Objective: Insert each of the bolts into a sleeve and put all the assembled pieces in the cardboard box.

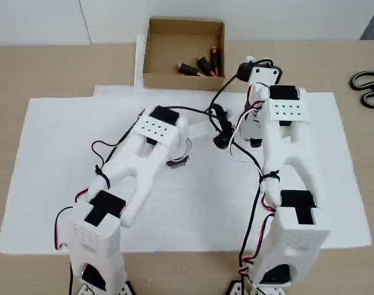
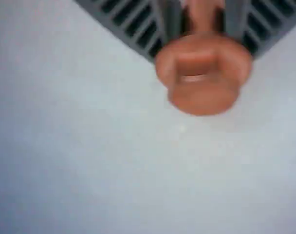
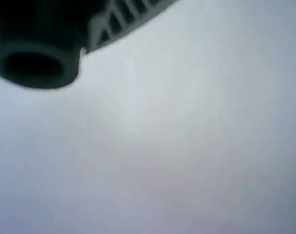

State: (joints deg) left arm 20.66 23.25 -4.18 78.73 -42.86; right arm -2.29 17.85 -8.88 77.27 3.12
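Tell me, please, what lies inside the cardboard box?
About three assembled pieces, dark sleeves holding orange bolts, lie on the floor of the cardboard box. Its near wall hides the floor strip just behind it.

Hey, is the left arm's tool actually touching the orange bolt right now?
Touching. The left wrist view shows the bolt with its shaft clamped between the ribbed fingers of the left tool, head sticking out past them.

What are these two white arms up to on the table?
The left pincer grips an orange bolt and the right pincer grips a black sleeve, both above the white sheet. The two parts are not yet joined. Some assembled pieces already lie in the cardboard box at the far side.
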